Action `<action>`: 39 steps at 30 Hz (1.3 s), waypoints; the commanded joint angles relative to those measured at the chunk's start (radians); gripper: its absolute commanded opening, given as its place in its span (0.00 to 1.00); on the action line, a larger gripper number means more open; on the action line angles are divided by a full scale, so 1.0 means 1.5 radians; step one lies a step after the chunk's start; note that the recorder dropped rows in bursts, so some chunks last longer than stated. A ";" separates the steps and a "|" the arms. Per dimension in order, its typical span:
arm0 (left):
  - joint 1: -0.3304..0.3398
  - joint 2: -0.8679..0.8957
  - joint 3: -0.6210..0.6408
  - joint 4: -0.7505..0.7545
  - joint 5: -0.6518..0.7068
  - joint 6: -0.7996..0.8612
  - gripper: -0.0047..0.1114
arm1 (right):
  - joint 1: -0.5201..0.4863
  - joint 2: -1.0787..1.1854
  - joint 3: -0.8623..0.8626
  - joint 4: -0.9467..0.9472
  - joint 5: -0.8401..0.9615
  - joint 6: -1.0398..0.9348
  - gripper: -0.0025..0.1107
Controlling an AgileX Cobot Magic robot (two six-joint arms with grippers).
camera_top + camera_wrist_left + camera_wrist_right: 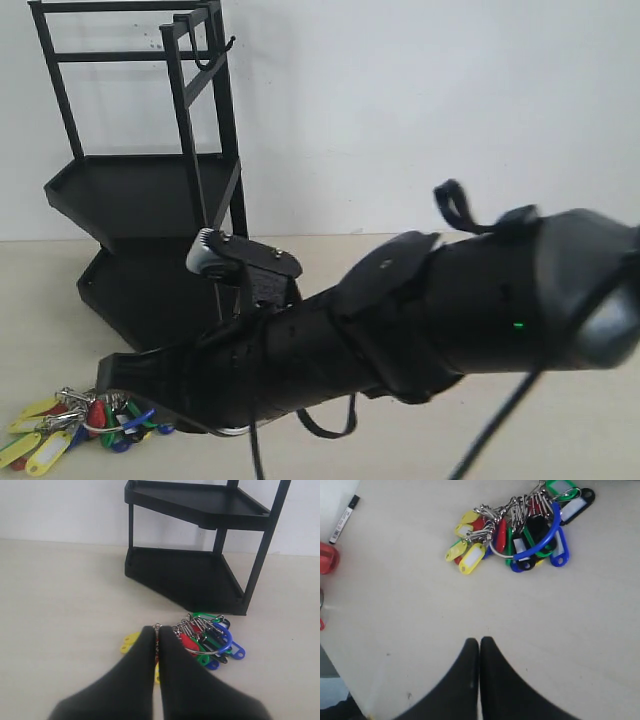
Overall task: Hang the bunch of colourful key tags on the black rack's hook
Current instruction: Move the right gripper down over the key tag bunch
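Note:
The colourful key tag bunch lies on the pale table in front of the black rack. In the left wrist view my left gripper is shut on nothing, well above the table, the silver chain at the edge of the bunch seen beyond its tips, with yellow tags to one side and the blue ring to the other. The rack's lower shelf stands just beyond. My right gripper is shut on nothing, above bare table a short way from the bunch. The hook sticks out from the rack's upper frame, far above the bunch.
A thick black arm with a wrist camera crosses the exterior view from the right down towards the bunch, hiding much of the table. A marker pen and a red object lie by the table edge.

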 commanded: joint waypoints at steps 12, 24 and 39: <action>0.000 -0.001 -0.001 0.003 -0.005 0.002 0.08 | -0.010 0.234 -0.211 0.102 0.007 0.057 0.42; 0.000 -0.001 -0.001 0.003 -0.005 0.002 0.08 | -0.033 0.294 -0.260 0.100 0.016 0.104 0.42; 0.000 -0.001 -0.001 0.003 -0.005 0.002 0.08 | -0.032 0.343 -0.301 0.103 0.001 0.133 0.42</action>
